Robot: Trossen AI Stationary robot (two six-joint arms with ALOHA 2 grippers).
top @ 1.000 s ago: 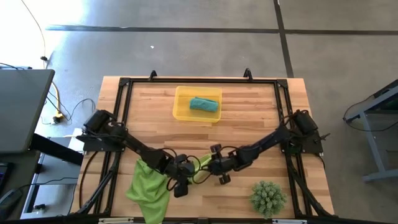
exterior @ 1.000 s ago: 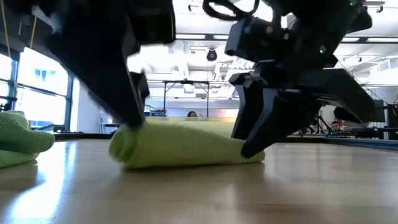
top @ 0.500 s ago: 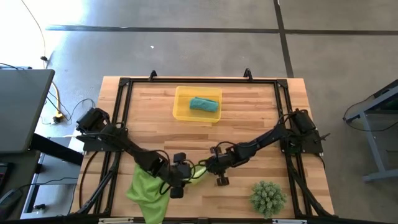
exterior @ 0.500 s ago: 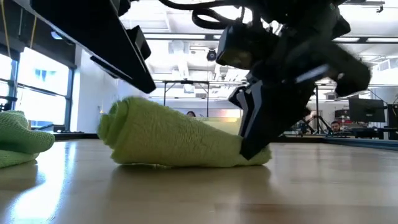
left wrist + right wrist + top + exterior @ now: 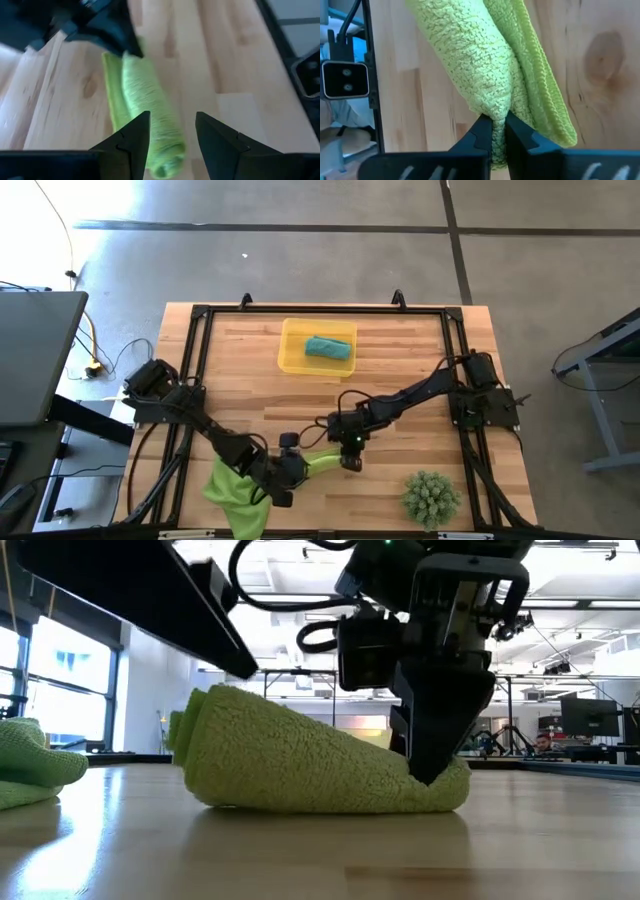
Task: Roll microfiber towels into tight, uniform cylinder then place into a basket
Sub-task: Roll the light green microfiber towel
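A rolled lime-green microfiber towel lies on the table near the front edge, with a flat loose flap beside the roll. My right gripper is shut on its right end. My left gripper hovers open over the roll's left end, one finger on each side. A second lime-green towel lies crumpled at the near left. A rolled teal towel rests in the yellow basket at the far middle. My right gripper pinches the tapered right end of the lime-green roll between its two fingers, coming down steeply from above. Several layers are bunched together there. That end is squeezed flat on the table while the rest of the roll lies on the wood, thicker toward the left.
A spiky green plant stands at the near right. The black frame rails run along the table's sides. Bare wood lies between the basket and the grippers.
My right gripper has rolled its wrist and shut on the roll's right end, pinching it flat. My left gripper has lifted off the roll's left end, staying open. The roll now slants, its left end looser and thicker.
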